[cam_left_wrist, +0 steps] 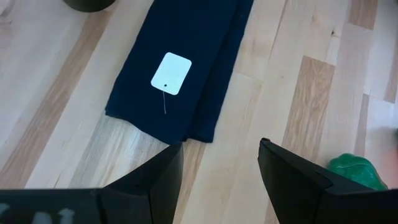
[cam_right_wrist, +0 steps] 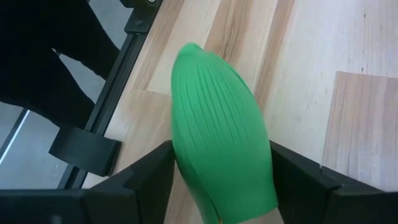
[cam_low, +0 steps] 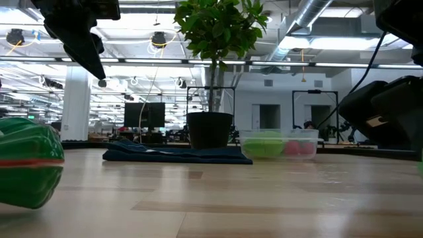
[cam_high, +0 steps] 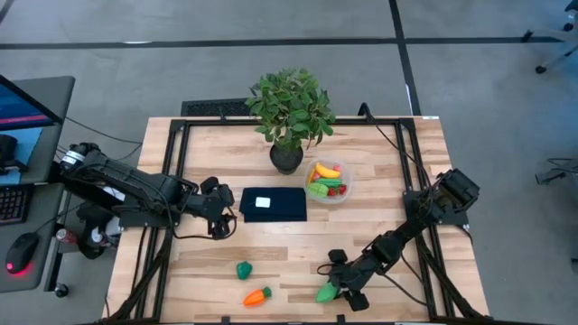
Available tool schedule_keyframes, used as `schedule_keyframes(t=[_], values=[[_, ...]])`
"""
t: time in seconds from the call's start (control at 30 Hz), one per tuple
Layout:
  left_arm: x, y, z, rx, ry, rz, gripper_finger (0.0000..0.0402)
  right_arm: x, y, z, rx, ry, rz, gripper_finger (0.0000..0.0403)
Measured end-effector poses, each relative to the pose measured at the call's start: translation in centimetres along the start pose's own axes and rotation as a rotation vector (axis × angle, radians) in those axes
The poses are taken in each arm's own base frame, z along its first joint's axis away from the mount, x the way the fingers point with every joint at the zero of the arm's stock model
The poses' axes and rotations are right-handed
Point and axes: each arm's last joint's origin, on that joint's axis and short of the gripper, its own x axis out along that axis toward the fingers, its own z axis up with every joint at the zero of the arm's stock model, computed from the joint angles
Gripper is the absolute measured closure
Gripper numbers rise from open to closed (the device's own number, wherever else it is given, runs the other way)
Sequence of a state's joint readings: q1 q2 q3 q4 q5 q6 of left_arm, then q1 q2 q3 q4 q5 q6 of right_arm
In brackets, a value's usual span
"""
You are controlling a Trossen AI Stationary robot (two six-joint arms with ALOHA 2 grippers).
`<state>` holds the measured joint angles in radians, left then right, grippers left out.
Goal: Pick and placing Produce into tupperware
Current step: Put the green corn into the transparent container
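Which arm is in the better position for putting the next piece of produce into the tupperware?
The right arm: its tool already has the ribbed green piece between its fingers. The left tool is empty and open beside the dark blue cloth.

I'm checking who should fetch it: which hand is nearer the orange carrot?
Right. The right hand sits a short way to the carrot's right, shut around a ribbed green piece. The left hand hovers open farther back, beside the dark blue cloth.

Open-plan office lab: exposed ceiling ducts [cam_low: 310,26], monitors [cam_low: 142,116], grey floor [cam_high: 135,81].
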<state>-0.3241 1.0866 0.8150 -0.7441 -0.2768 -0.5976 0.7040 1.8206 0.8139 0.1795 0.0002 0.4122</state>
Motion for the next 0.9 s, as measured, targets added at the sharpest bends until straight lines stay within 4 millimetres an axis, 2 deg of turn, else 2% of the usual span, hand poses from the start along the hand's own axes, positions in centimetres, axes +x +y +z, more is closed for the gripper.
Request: schedule_keyframes(t=[0.5,0.9], values=[[0.0,0.0,0.0,0.000,0.000,0.000,0.0205,0.0,-0.2,0.1,0.040,-0.001,-0.002,0.0182],[0.0,0.0,0.0,0.010,-0.010,0.015,0.0205,-0.6,-1.6,0.8,0.136,-0.002,-0.032,0.0183]])
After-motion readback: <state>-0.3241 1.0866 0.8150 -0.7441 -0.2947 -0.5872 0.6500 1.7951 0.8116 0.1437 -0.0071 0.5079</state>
